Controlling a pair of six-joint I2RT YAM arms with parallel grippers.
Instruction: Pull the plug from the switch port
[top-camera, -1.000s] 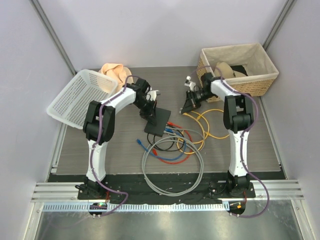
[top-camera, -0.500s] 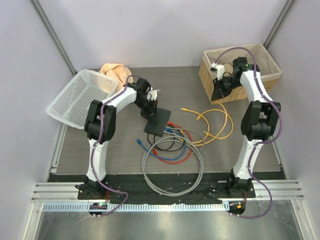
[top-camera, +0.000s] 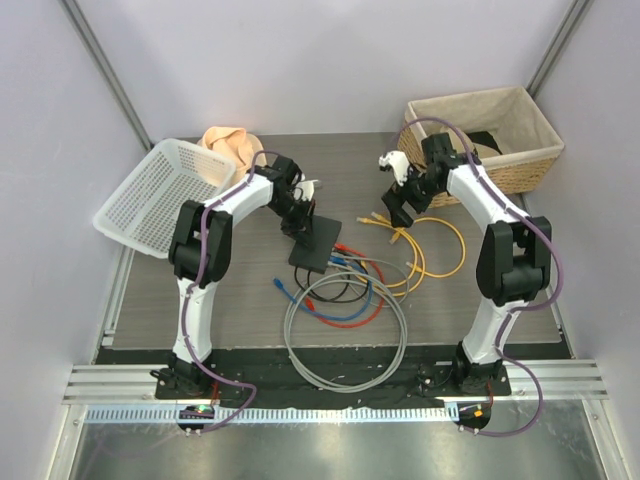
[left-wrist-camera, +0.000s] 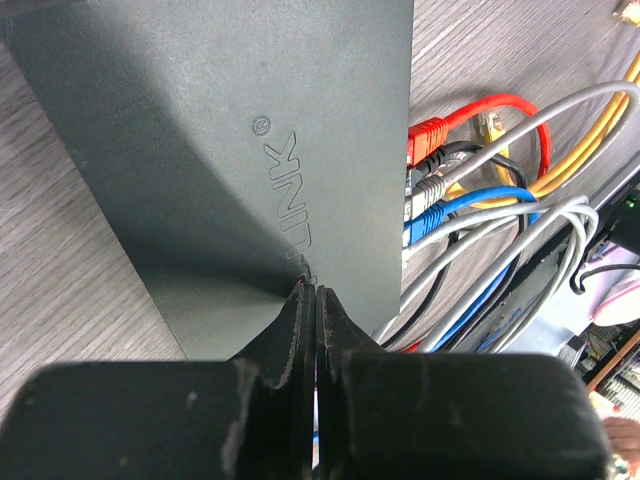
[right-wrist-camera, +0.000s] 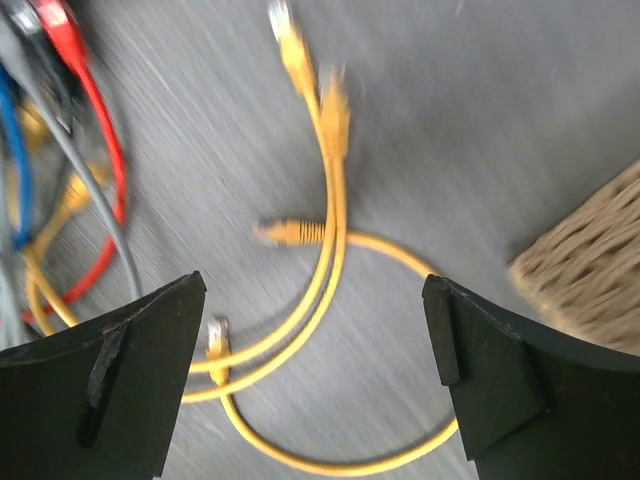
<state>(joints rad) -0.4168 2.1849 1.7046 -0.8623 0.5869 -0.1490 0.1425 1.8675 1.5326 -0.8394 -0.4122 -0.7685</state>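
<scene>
Now, left claw (left-wrist-camera: 314, 296) clenched, tips on the switch (left-wrist-camera: 200, 140).
Right claw (right-wrist-camera: 312, 310) spread wide above loose yellow cables (right-wrist-camera: 333, 190) on the counter (right-wrist-camera: 480, 110); red plug (left-wrist-camera: 428, 137) sits in a switch port.

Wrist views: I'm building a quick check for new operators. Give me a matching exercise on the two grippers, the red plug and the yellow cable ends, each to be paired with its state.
Things
1. left gripper
2. right gripper
3. red plug
4. yellow cable ends

States
A. open
B. lying loose on the table
C. shut
D. seated in a port of the switch

Pairs: 1-C, 2-A, 3-D, 4-B
</scene>
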